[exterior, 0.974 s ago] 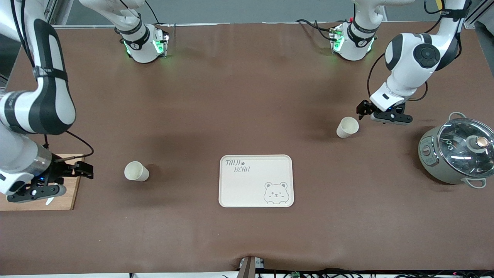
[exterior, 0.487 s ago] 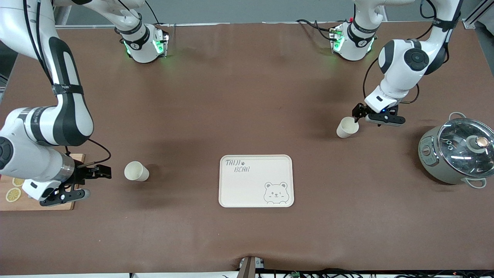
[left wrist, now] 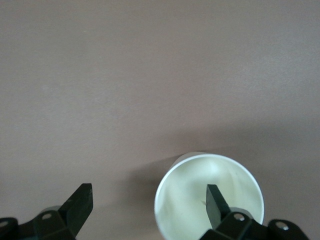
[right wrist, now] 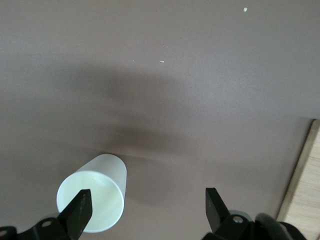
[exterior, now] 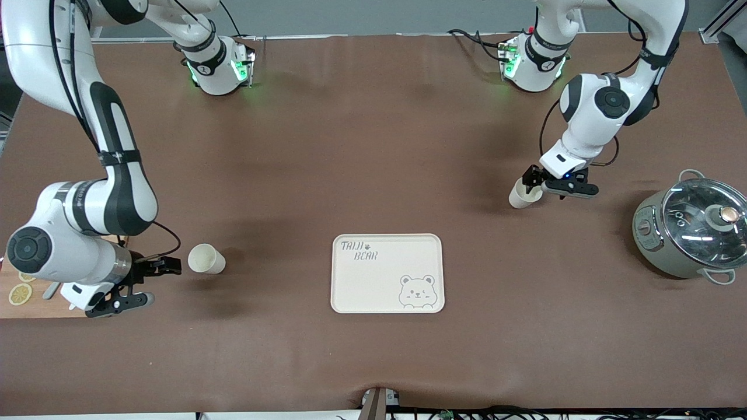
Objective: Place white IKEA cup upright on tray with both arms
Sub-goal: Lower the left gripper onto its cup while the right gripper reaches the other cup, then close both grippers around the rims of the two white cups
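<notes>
Two white cups stand mouth up on the brown table. One cup is toward the left arm's end, the other cup toward the right arm's end. The cream "TAIJI BEAR" tray lies bare between them, nearer the front camera. My left gripper is open right above the first cup; in the left wrist view, one finger is over that cup's mouth. My right gripper is open beside the second cup; in the right wrist view, one finger overlaps that cup.
A grey pot with a glass lid stands at the left arm's end of the table. A wooden cutting board with lemon slices lies at the right arm's end, partly under the right arm; its edge shows in the right wrist view.
The right gripper has moved off the cutting board toward its cup. The left gripper has moved from beside its cup to over its rim. Cups and tray have not moved.
</notes>
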`<state>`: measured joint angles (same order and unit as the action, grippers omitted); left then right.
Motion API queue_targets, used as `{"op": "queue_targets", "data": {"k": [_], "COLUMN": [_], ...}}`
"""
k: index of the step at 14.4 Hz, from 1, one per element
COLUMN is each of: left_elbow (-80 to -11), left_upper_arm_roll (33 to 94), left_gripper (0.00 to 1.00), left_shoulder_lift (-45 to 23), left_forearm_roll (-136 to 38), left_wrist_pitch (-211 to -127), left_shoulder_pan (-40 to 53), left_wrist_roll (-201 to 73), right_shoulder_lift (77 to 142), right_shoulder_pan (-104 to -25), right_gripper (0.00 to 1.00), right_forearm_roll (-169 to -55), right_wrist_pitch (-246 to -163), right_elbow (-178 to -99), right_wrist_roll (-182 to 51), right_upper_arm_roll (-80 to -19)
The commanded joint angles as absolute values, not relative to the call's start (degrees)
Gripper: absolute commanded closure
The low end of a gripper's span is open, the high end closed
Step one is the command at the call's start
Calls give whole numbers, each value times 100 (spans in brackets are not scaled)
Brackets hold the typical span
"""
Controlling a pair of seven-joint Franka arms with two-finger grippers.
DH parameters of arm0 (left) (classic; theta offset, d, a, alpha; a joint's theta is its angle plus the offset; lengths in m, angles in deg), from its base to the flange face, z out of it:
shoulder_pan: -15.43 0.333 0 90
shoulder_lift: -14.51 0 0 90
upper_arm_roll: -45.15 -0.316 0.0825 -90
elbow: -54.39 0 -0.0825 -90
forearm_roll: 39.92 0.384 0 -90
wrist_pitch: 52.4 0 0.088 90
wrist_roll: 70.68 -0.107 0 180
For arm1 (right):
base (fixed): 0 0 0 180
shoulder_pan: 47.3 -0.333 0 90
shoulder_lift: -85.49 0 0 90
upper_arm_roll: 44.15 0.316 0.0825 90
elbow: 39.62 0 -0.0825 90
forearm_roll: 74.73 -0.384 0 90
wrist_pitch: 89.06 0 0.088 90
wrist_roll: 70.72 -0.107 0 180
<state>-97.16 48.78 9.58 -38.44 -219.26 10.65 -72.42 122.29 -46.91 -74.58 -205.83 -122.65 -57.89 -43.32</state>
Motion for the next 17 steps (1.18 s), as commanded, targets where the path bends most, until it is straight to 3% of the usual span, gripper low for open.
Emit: {"op": "queue_targets", "data": {"k": [1,6,7,8,17], "left_elbow": [-9713,-9704,-9722,-9757,-9731], "left_upper_arm_roll": [4945,4963,4963,5024,5086], "left_gripper": [0,0,70,100,100], "left_shoulder_lift": [800,757,765,756,730], "left_forearm_roll": [-3834,-3825,-3825,-3816,-3816], "left_wrist_pitch": [-22132,-22115,-22097,-22080,-22088], "left_shoulder_pan": [1077,1086,1077,1068,1077], "left_wrist_roll": [-7139,-7113,-6808,-6613,-6532], "right_shoulder_lift": [12329,12329,12329,12311,11977], "right_shoulder_pan": [-4703,-4730,-4721,-4712,-4703], "right_gripper": [0,0,0,0,0], "right_forearm_roll": [-7552,-7543,-7543,-7552,-7552], "right_wrist_pitch": [-20604,-20815,-20824,-20824,-21227], "right_elbow": [-12188,-12478,-12514,-12584,-13383], "right_wrist_roll": [-5666,-5437,-5437,-5428,-5411], "right_upper_arm_roll": [-4310,-4318,-4318,-4310,-4310]}}
